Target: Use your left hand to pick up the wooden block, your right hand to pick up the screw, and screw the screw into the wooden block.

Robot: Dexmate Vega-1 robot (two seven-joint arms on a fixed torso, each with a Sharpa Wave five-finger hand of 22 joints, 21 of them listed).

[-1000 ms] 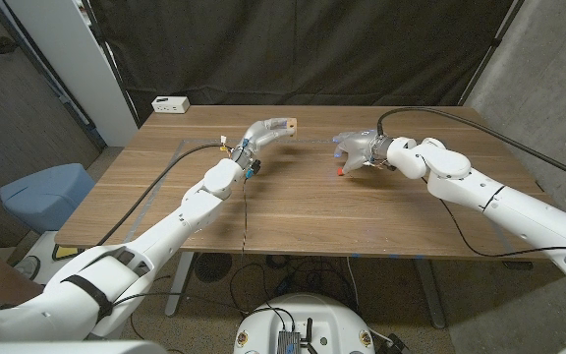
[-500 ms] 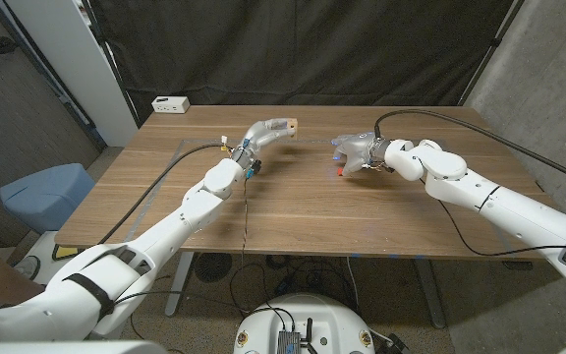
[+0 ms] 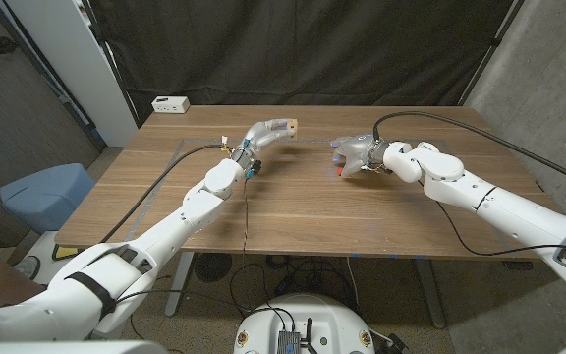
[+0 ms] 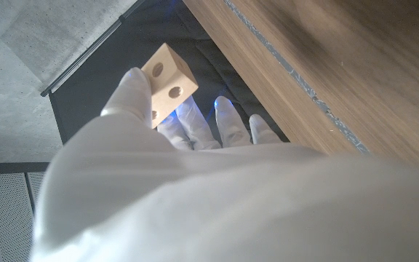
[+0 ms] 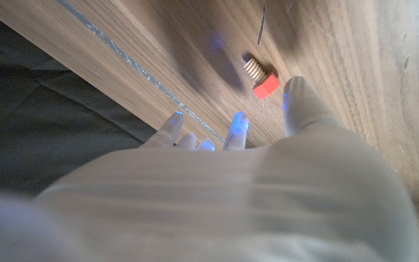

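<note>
I see the block (image 3: 290,125) in my left hand (image 3: 263,132), left of the screw (image 3: 339,173), which lies on the table (image 3: 293,211) under my right hand (image 3: 357,155).

Wooden block (image 4: 167,76) in left hand (image 4: 195,182): pale raw wood, matt, smooth faces with drilled holes. Both hands wear smooth whitish glove cloth. Screw (image 5: 260,78) just beyond right hand (image 5: 268,189): ribbed tan shank, red matt plastic-looking head. Table (image 3: 293,202): brown wood grain, satin.
</note>
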